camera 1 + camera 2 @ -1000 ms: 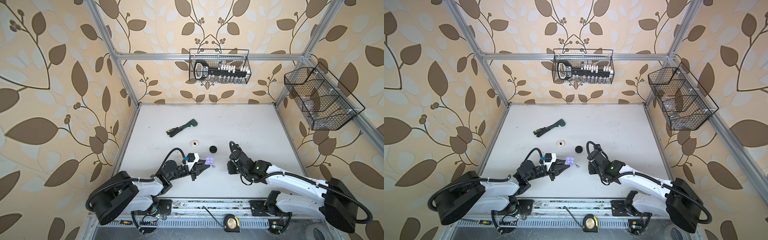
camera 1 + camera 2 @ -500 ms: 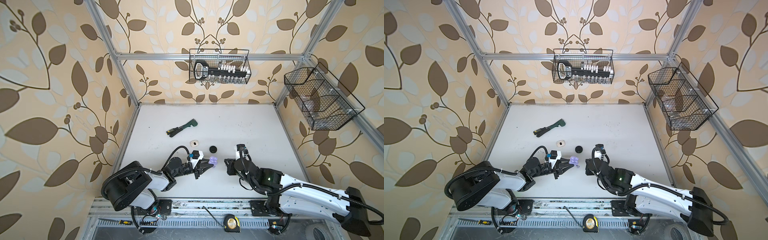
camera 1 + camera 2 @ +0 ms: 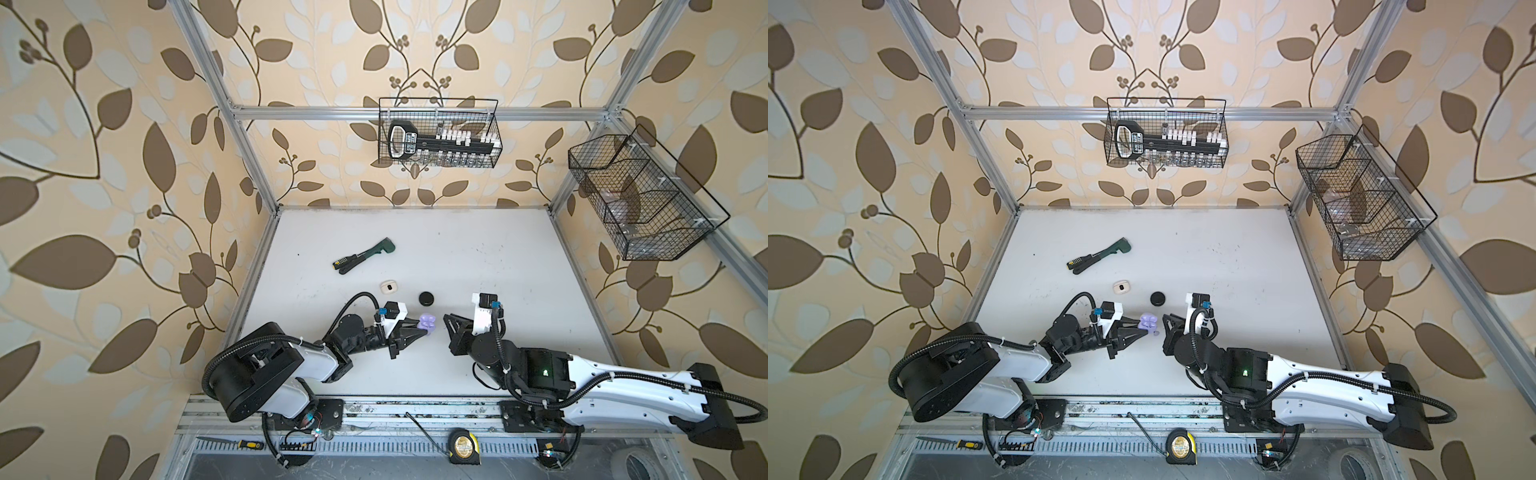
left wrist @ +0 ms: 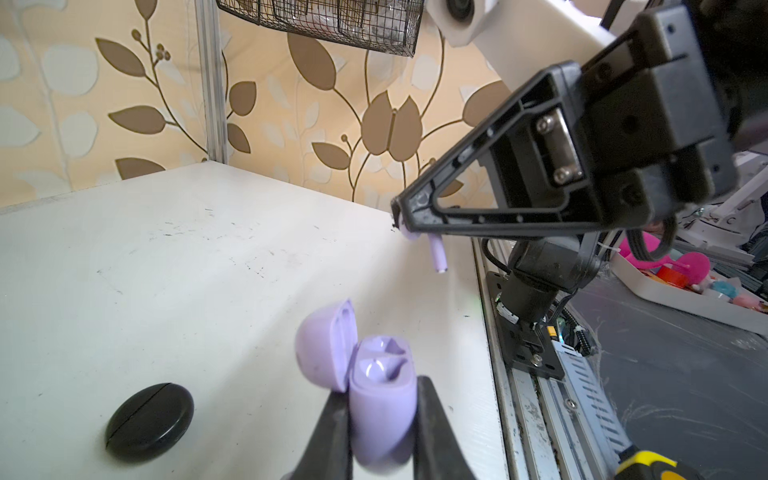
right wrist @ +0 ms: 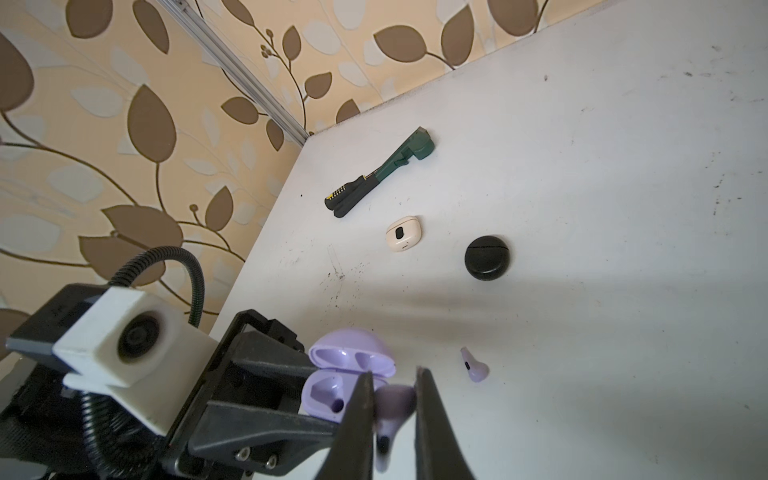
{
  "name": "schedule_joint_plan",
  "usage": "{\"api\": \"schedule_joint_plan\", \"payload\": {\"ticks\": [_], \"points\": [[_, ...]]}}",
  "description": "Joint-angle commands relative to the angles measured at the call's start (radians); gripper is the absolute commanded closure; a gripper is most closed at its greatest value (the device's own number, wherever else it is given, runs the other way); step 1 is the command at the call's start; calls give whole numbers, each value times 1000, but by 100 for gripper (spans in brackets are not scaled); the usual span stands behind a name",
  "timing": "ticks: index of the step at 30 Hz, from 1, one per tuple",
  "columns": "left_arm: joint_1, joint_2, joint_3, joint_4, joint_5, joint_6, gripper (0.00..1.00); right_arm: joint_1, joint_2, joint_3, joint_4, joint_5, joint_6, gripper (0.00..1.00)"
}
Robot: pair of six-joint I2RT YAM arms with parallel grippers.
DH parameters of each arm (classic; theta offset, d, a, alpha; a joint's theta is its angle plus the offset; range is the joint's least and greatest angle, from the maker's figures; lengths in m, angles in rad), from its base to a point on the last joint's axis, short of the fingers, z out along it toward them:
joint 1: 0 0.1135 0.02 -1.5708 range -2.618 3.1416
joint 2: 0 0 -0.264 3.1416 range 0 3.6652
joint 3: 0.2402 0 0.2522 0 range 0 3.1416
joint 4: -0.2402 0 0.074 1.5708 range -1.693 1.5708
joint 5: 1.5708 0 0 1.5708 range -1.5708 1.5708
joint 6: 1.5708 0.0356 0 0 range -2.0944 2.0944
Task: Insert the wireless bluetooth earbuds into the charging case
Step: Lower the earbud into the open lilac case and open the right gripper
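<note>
Now we are clamping the lilac charging case (image 4: 382, 411) upright in our left gripper (image 3: 420, 328), with its lid swung open and its sockets facing up. Our right gripper (image 5: 394, 380) is pinching one lilac earbud (image 5: 392, 409) by its head, near the case but apart from it. Its long axis is standing near upright, stem pointing down at the table (image 3: 478, 257). A second lilac earbud (image 5: 473, 368) is lying flat just beside the case.

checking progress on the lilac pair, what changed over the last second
The right gripper, shut on a lilac earbud, moved in toward the open lilac case. The left gripper, shut on that case, shifted it slightly toward the right gripper. Both grips held. The white case, black case and green tool stayed put.
</note>
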Motion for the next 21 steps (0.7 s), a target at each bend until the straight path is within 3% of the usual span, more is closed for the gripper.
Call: {"api": "schedule_joint_plan", "payload": {"ticks": [1,21], "points": [[-9,-31,16,86,24,-1,100,12,33,35,66,81,31,86],[-9,-44,12,87,17,-8,100,24,213,56,181,76,70,88]]}}
